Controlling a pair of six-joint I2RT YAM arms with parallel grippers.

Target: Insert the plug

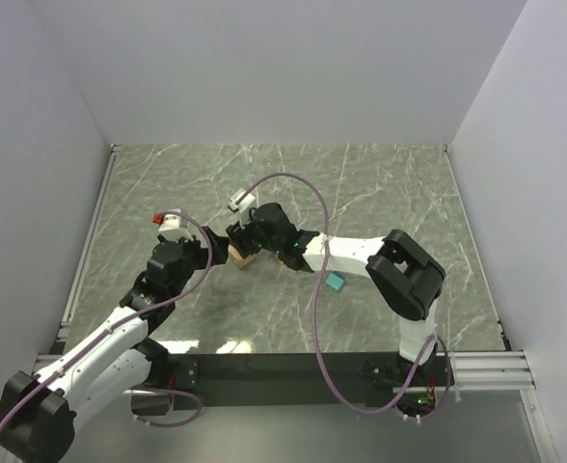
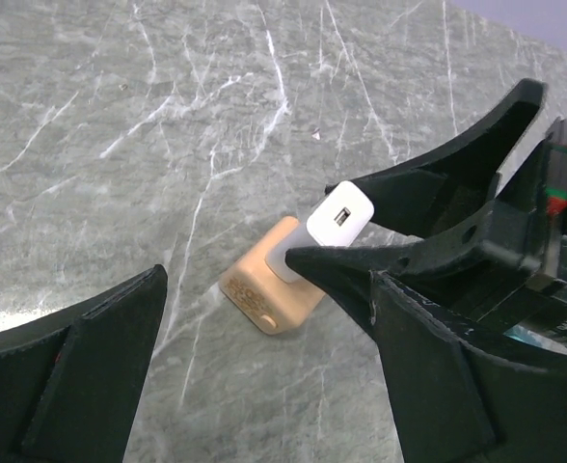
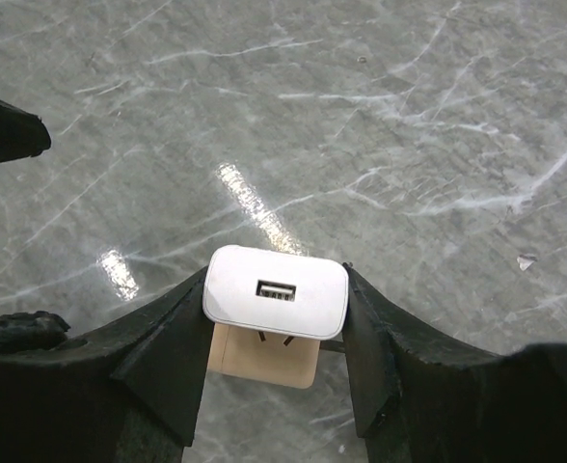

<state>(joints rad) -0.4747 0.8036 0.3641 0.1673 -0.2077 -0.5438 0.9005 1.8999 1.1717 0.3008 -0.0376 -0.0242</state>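
A white USB charger plug (image 3: 276,291) is clamped between my right gripper's (image 3: 276,278) fingers, USB port facing the camera. It sits against the top face of a tan socket block (image 3: 264,359) that rests on the marble table; two dark slots show below the plug and its prongs are hidden. In the left wrist view the plug (image 2: 338,218) and socket (image 2: 267,291) lie ahead of my left gripper (image 2: 264,386), which is open and touches neither. In the top view both grippers meet at the socket (image 1: 244,258), the left (image 1: 218,253) and the right (image 1: 248,241).
A small teal block (image 1: 335,282) lies on the table under the right forearm. A purple cable (image 1: 303,183) loops over the middle of the table. White walls close the table on three sides.
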